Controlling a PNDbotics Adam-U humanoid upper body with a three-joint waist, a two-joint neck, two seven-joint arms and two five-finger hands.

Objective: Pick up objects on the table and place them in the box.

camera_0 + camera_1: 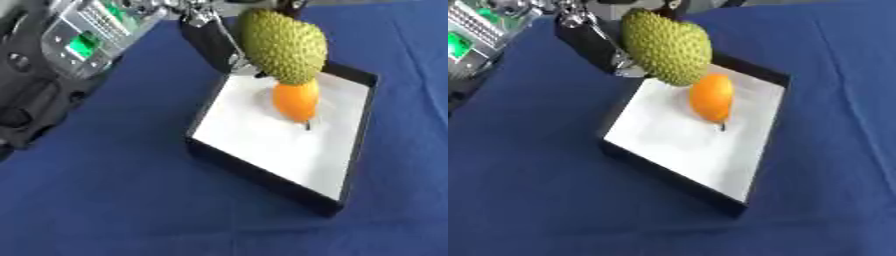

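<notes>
While held, durian (283, 45), above box (354, 165)

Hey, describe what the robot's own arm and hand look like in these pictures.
The left arm is mostly black, bulky and rounded, with a silver-grey panel carrying bright green patches. By the box, the hand shows only as a black shape with shiny silver metal parts; its fingers cannot be made out.

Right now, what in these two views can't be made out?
- Fingers holding the spiky green fruit: hidden behind it and cut off by the top edge, both views.
- Orange fruit: its top is covered by the green fruit in the left eye view only.
- Box: part of its far wall is hidden by the green fruit.
</notes>
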